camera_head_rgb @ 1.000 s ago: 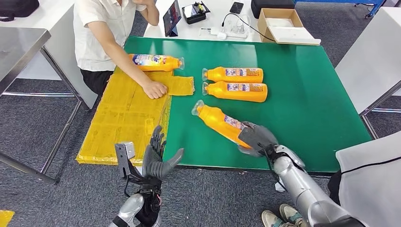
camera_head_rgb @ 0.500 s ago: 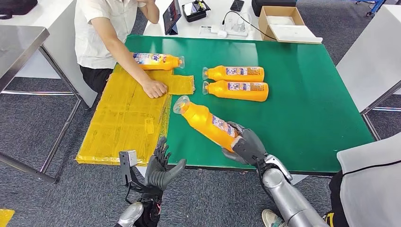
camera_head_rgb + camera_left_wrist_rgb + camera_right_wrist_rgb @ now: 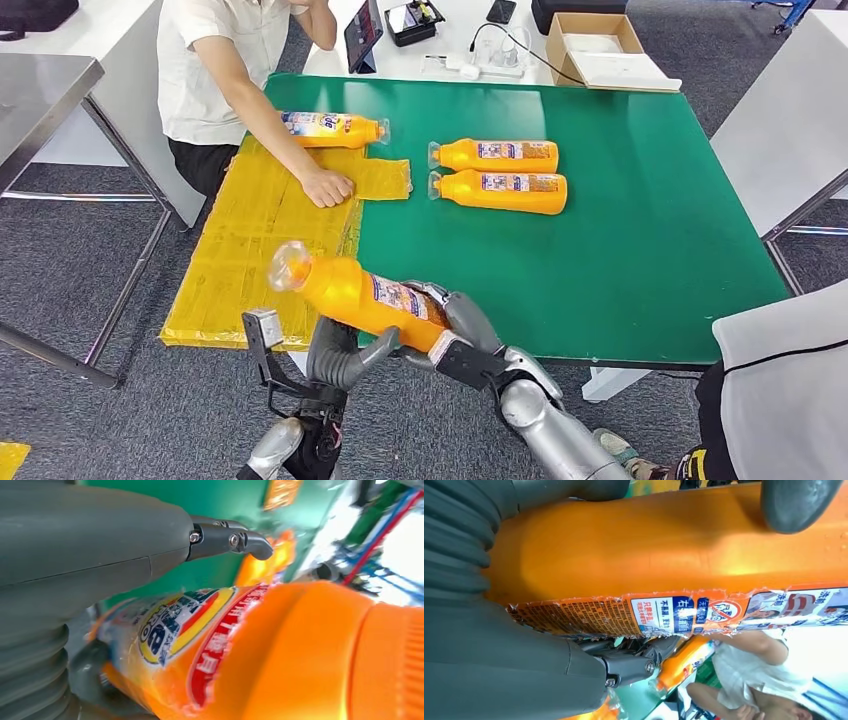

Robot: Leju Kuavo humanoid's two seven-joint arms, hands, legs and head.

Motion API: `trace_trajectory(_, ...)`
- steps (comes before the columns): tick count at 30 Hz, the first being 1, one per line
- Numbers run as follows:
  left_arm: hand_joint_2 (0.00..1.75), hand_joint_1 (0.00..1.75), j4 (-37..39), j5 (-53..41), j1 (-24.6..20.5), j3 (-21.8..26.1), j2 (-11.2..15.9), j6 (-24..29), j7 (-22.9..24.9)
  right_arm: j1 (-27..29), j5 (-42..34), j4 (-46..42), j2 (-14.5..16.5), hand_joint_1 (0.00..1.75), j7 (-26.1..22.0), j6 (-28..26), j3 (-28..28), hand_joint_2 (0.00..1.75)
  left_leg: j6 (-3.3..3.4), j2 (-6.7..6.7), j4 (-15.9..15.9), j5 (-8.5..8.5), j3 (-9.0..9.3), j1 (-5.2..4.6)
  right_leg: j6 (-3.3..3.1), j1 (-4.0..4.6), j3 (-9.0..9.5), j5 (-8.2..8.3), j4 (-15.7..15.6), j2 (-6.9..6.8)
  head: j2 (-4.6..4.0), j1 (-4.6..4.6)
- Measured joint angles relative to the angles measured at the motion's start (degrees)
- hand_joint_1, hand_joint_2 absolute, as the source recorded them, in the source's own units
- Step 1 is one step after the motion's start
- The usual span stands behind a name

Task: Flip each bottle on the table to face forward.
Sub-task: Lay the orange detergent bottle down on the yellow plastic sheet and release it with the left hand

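Note:
My right hand [image 3: 462,325] grips an orange bottle [image 3: 355,294] by its base and holds it in the air over the table's front edge, clear cap toward the left. In the right wrist view its back label [image 3: 664,612] faces the camera and a fingertip [image 3: 799,500] presses its side. My left hand [image 3: 340,356] sits just under the bottle's middle with its fingers apart. In the left wrist view the thumb [image 3: 230,537] stands off the bottle [image 3: 280,645], whose front label shows. Two more bottles [image 3: 495,155] [image 3: 500,192] lie side by side mid-table.
A person sits at the far left of the green table [image 3: 640,250], a hand [image 3: 328,188] resting on a yellow sheet [image 3: 260,245], beside a bottle [image 3: 330,130] with its front label up. A cardboard box [image 3: 595,55] and electronics lie at the back. Another person in white [image 3: 780,380] stands at my right.
My right hand has lifted the bottle off the table and carried it left and toward me, over the front edge. My left hand now sits right below it.

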Motion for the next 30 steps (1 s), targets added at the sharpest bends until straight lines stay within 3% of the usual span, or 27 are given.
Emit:
trace_trajectory(12,1.75,0.01,-4.9,2.4,0.1,-0.1,-0.3,0.1,-3.4,0.2,-1.6,1.1,0.9,1.75,0.0,0.4,2.7,1.75,0.0,0.0,0.0,0.0,-0.02,0.0,0.0,0.0,-0.02,0.0,0.0,0.0,0.0,0.01)
trace_trajectory(16,1.75,1.7,-6.2,3.8,0.1,-0.2,-0.3,-1.3,-2.5,0.0,-1.7,2.4,1.1,1.75,-0.1,0.0,2.8,1.75,0.0,0.0,0.0,0.0,-0.02,0.0,0.0,0.0,-0.02,0.0,0.0,0.0,0.0,0.0)
trace_trajectory(26,1.75,1.75,-3.1,8.6,-1.9,0.1,0.1,-7.0,1.0,-0.7,-1.3,4.3,1.5,1.74,-0.4,-0.2,2.8,1.75,0.0,0.0,0.0,0.0,-0.02,0.0,0.0,0.0,-0.01,0.0,0.0,0.0,0.0,0.01)
trace_trajectory(30,1.75,1.75,-2.3,9.5,-2.2,0.2,0.2,-8.7,1.2,-0.9,-1.3,4.9,1.6,1.64,-0.6,-0.1,3.0,1.75,0.0,0.0,0.0,0.0,-0.02,0.0,0.0,0.0,-0.02,0.0,0.0,0.0,0.0,0.0)
